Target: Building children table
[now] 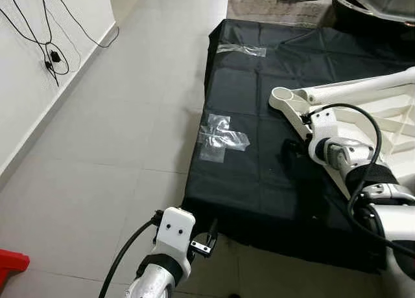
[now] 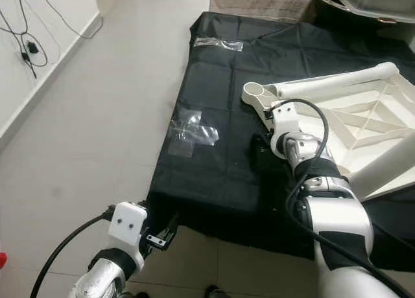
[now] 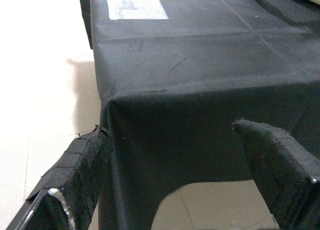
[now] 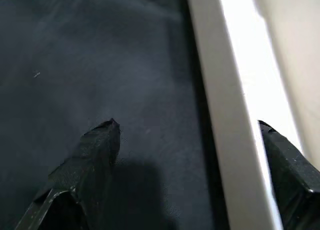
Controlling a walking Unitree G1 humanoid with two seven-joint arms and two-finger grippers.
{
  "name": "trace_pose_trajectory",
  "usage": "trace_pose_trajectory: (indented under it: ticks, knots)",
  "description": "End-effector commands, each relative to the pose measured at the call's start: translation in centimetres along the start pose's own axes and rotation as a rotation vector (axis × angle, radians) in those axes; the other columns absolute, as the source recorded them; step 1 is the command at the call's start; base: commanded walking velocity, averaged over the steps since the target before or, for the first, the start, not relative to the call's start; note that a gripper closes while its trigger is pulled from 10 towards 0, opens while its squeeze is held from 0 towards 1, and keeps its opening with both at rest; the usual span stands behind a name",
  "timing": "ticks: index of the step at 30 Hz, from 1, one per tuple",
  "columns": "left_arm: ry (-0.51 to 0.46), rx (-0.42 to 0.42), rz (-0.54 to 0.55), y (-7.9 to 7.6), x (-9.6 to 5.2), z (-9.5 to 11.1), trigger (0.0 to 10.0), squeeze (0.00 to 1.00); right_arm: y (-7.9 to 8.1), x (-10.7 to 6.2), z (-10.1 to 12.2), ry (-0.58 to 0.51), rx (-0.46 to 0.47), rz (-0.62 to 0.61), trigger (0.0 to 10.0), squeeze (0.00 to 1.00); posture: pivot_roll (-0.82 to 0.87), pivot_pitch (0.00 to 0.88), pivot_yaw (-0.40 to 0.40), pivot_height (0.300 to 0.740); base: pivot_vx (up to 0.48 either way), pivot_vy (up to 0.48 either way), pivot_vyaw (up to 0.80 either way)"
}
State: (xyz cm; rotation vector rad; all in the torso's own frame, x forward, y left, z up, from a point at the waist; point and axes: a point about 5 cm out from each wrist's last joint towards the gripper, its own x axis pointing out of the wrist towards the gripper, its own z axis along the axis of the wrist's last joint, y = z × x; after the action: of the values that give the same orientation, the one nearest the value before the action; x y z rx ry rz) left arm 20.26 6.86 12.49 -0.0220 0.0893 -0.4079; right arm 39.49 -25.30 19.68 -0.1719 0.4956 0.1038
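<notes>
On the black cloth (image 1: 259, 149), the right claw (image 4: 187, 140) straddles, fingers spread, the white table's edge (image 4: 227, 115).

white table top (image 1: 389, 116) upside down

The arms are silver metal with white wrist housings, black bands and looping black cables. The left gripper (image 3: 175, 182) and right gripper (image 4: 192, 155) have black textured fingers.

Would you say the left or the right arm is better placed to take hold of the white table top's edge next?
Right, most likely. The right gripper is open, straddling the rim of the white table top on the black cloth. The left gripper, also open, hovers off the cloth's near corner, away from it.
</notes>
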Motion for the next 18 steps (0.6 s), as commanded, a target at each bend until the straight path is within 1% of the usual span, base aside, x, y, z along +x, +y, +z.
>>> trace_pose_trajectory:
  ticks: [1, 2, 4, 8, 13, 14, 15, 16, 18]
  knots:
    - [0.026, 0.000, 0.001, -0.2, -0.1, -0.4, 10.0, 0.00, 0.1, 0.3, -2.3, 0.113, -0.014, 0.033, 5.6, 0.00, 0.05, 0.258, -0.094, 0.740, 0.000, 0.000, 0.00]
    - [0.025, 0.000, 0.001, -0.2, -0.1, -0.3, 10.0, 0.00, 0.2, 0.3, -2.5, 0.125, -0.032, 0.049, 0.0, 0.00, 0.05, 0.260, -0.095, 0.740, 0.000, 0.000, 0.00]
    - [0.025, -0.001, 0.002, -0.3, -0.1, -0.3, 10.0, 0.00, 0.2, 0.3, -2.7, 0.138, -0.046, 0.069, 0.0, 0.00, 0.05, 0.259, -0.095, 0.740, 0.000, 0.000, 0.00]
    - [0.025, 0.000, 0.002, -0.3, 0.0, -0.3, 10.0, 0.00, 0.4, 0.3, -2.8, 0.143, -0.045, 0.091, 0.0, 0.00, 0.05, 0.260, -0.096, 0.740, 0.000, 0.000, 0.00]
    - [0.024, 0.001, 0.005, -0.2, 0.0, -0.2, 10.0, 0.00, 1.5, 0.3, -2.4, 0.144, -0.076, 0.218, 0.0, 0.00, 0.05, 0.259, -0.098, 0.740, 0.000, 0.000, 0.00]
    - [0.023, 0.001, 0.006, -0.2, 0.0, -0.2, 10.0, 0.00, 1.8, 0.3, -2.2, 0.140, -0.100, 0.254, 0.0, 0.00, 0.05, 0.261, -0.098, 0.740, 0.000, 0.000, 0.00]
    - [0.023, 0.001, 0.006, -0.2, 0.0, -0.2, 10.0, 0.00, 1.8, 0.3, -2.2, 0.140, -0.100, 0.254, 0.0, 0.00, 0.05, 0.261, -0.098, 0.740, 0.000, 0.000, 0.00]
    - [0.024, 0.002, 0.007, -0.2, 0.1, -0.2, 10.0, 0.00, 2.3, 0.3, -1.9, 0.139, -0.129, 0.318, 0.0, 0.00, 0.05, 0.260, -0.097, 0.740, 0.000, 0.000, 0.00]
    - [0.024, 0.002, 0.007, -0.1, 0.1, -0.2, 10.0, 0.00, 2.6, 0.3, -1.9, 0.141, -0.133, 0.342, 0.0, 0.00, 0.05, 0.260, -0.097, 0.740, 0.000, 0.000, 0.00]
